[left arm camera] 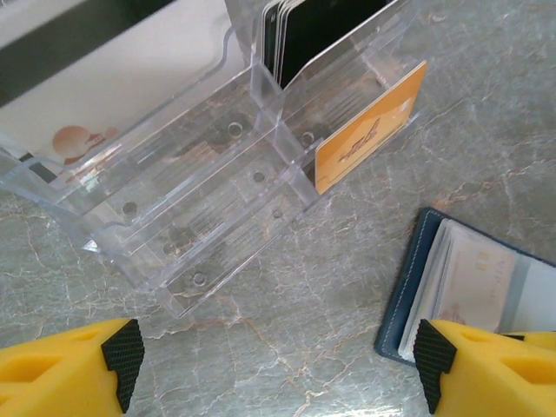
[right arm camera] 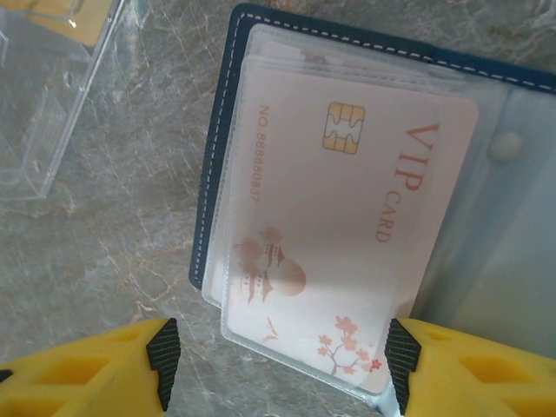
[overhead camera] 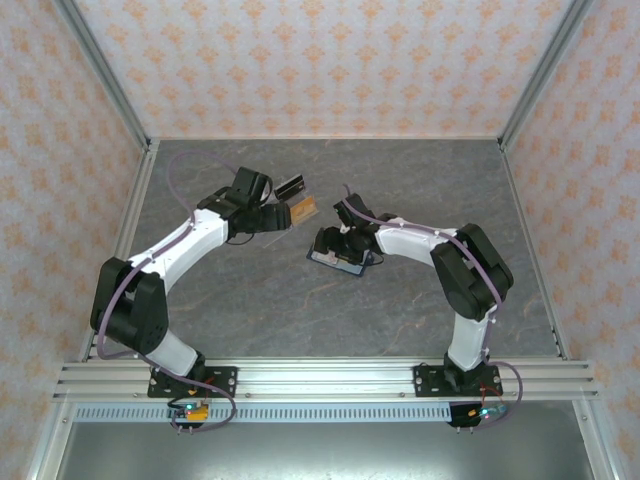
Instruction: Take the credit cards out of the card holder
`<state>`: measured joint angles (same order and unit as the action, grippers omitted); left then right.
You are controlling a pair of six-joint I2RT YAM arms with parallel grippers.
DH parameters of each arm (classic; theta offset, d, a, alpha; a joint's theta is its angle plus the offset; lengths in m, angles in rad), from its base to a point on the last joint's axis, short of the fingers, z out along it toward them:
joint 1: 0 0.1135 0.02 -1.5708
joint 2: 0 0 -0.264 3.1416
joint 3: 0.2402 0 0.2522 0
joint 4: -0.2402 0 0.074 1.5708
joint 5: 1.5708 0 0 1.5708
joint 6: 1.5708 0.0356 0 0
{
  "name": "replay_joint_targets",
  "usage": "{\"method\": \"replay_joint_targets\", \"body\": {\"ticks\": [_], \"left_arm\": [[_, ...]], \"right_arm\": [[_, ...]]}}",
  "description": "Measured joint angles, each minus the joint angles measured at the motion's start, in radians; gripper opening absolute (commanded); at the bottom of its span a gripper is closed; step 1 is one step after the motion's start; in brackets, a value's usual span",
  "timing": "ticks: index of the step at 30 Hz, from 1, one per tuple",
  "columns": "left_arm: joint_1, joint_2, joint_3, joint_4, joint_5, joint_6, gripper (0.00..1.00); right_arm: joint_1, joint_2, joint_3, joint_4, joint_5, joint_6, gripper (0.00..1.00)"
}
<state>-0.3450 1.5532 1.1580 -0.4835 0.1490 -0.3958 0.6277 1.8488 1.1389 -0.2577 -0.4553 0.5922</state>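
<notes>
The right gripper (right arm camera: 281,360) hovers over the open card holder (right arm camera: 213,174), which lies flat on the marble-patterned table (right arm camera: 113,252). Its jaws stand apart on either side of a pale card (right arm camera: 347,226) in a clear sleeve, holding nothing. To do this step well it should probably pinch the card rather than the sleeve, then draw it out along the pocket while the wallet stays flat. The card reads "VIP CARD" and a number starting "NO 8888". The left gripper (left arm camera: 276,360) is wide and empty near the clear acrylic stand (left arm camera: 200,191), where an orange card (left arm camera: 369,130) stands; its print is unreadable
</notes>
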Motion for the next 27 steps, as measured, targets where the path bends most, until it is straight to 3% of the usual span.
{"method": "replay_joint_targets", "body": {"ticks": [11, 16, 27], "left_arm": [[0.000, -0.006, 0.000, 0.010, 0.014, -0.008, 0.98], [0.000, -0.006, -0.004, 0.016, 0.046, -0.026, 0.99], [-0.043, -0.003, -0.047, 0.078, 0.143, -0.128, 0.99]], "right_arm": [[-0.003, -0.042, -0.024, -0.089, -0.013, -0.240, 0.69], [-0.014, -0.093, -0.026, -0.109, -0.032, -0.275, 0.67], [-0.075, -0.164, -0.166, 0.082, -0.010, 0.033, 0.44]]}}
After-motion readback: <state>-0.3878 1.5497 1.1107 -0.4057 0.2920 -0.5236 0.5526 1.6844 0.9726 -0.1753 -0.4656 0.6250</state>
